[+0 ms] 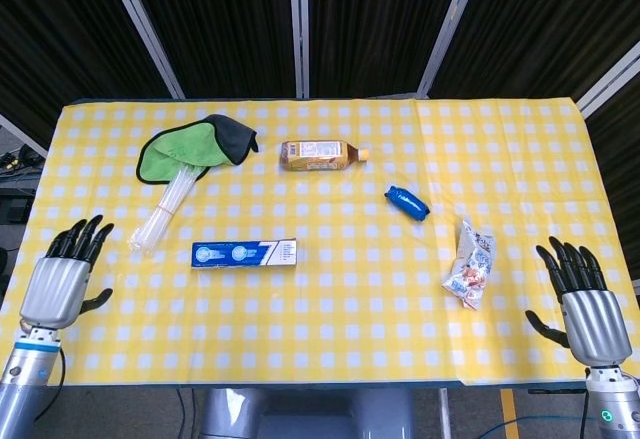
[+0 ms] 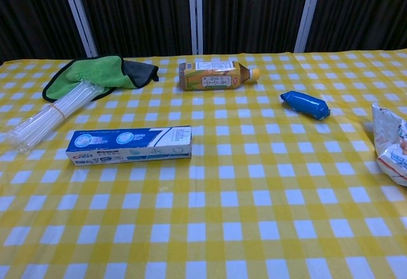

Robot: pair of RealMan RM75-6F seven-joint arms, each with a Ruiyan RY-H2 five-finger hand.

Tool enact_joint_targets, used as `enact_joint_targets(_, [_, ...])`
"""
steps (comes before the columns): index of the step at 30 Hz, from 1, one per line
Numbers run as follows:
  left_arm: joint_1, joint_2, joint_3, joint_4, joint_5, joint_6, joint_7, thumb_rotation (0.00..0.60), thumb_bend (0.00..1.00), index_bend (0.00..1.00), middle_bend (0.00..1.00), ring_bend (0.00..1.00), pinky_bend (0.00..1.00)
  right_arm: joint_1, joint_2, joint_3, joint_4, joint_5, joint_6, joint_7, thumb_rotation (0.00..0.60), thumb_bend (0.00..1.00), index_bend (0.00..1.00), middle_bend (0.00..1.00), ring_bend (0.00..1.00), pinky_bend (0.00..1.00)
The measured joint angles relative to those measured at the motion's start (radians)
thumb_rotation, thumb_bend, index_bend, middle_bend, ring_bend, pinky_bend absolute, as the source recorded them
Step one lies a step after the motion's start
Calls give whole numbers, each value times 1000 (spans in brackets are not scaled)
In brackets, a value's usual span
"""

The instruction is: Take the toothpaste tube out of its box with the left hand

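A blue and white toothpaste box [image 1: 244, 253] [image 2: 130, 145] lies flat on the yellow checked tablecloth, left of centre, its long side running left to right. The tube itself is hidden inside it. My left hand [image 1: 62, 276] hovers over the table's left front corner, open with fingers spread, well to the left of the box and holding nothing. At the right front corner my right hand [image 1: 583, 296] is open too, empty. Neither hand shows in the chest view.
A green and dark cloth [image 1: 192, 147] and a bundle of clear straws [image 1: 161, 211] lie at the back left. A tea bottle [image 1: 322, 155] lies on its side behind the box. Right of centre are a blue packet [image 1: 406, 201] and a snack bag [image 1: 470, 264].
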Motion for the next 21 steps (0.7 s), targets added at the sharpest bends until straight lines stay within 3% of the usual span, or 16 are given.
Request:
enact_joint_targets(11, [-196, -87, -82, -43, -251, -251, 226, 600, 173, 145, 10, 98, 177, 2, 20, 2, -12, 9, -7, 57, 600, 89, 63, 0, 0, 0])
enact_joint_targets(21, [-357, -218, -104, -30, -533, -332, 446, 600, 182, 163, 28, 111, 184, 1, 53, 14, -16, 30, -9, 149, 600, 90, 64, 0, 0, 0])
